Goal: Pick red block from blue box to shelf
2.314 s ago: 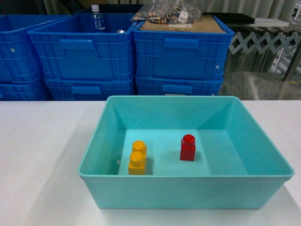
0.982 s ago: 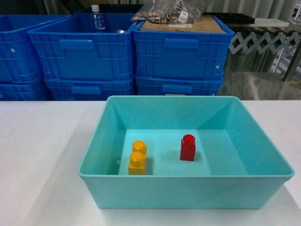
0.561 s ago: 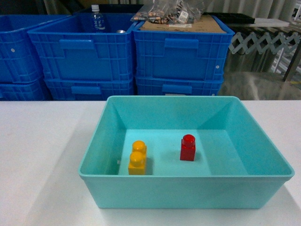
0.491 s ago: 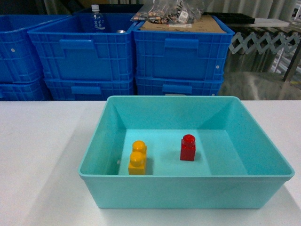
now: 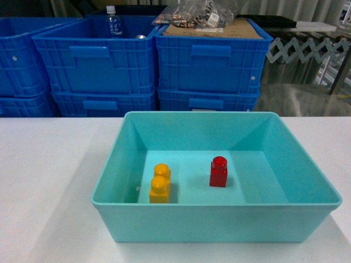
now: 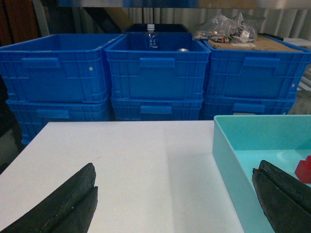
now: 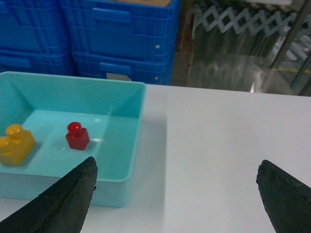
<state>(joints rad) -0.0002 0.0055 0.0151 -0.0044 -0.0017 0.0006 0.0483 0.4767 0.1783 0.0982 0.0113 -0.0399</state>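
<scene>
You're at the start: the red block (image 5: pixel 218 171) stands upright in the blue box (image 5: pixel 216 215), right of the yellow brick (image 5: pixel 160 183). Both claws are spread and empty; lower the right claw (image 7: pixel 175 194) over it.

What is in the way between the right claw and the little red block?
Only the blue box: its near wall rises between the open right claw and the red block, so the claw likely has to come in over the rim.

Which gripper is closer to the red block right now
Probably the right. The right gripper hangs just outside the blue box's right wall, red block plainly visible; the left gripper is held back from the left wall, glimpsing only its edge.
</scene>
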